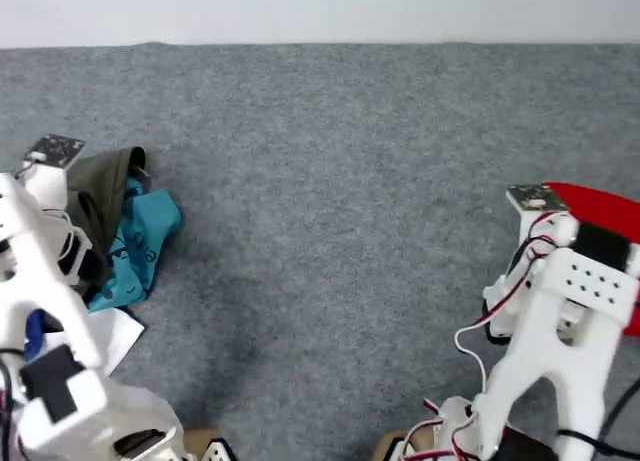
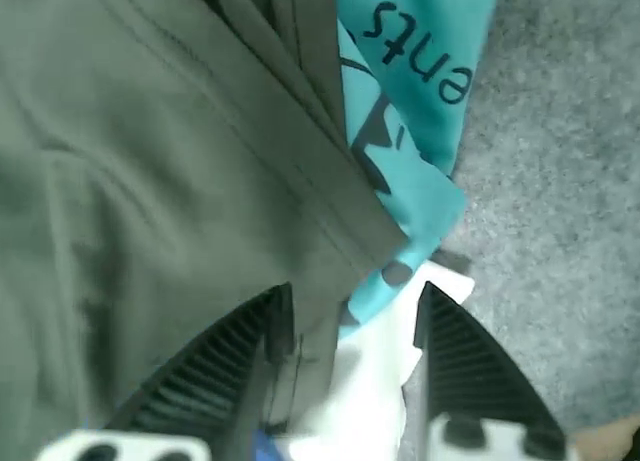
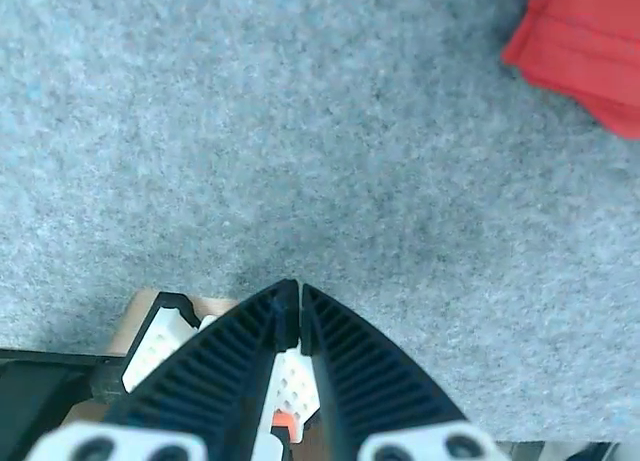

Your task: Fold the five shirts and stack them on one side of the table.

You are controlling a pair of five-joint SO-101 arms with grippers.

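Picking a shirt to fold
Left pincer (image 2: 352, 299) gapes over olive shirt (image 2: 150, 181); right pincer (image 3: 300, 293) closed above worktop (image 3: 250, 131); next, likely clamp and drag.

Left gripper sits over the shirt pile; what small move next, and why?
Probably close the left gripper: its open jaws straddle the edge of the olive shirt, with the teal shirt and white cloth beside it, so a pinch could lift it off.

The middle of the grey mat (image 1: 340, 201) was left open from side to side. The left edge was blocked by heaped shirts — an olive shirt (image 1: 100, 193), a teal shirt (image 1: 150, 231) and a white shirt (image 1: 115, 336) — and the right edge by a red shirt (image 1: 600, 206).
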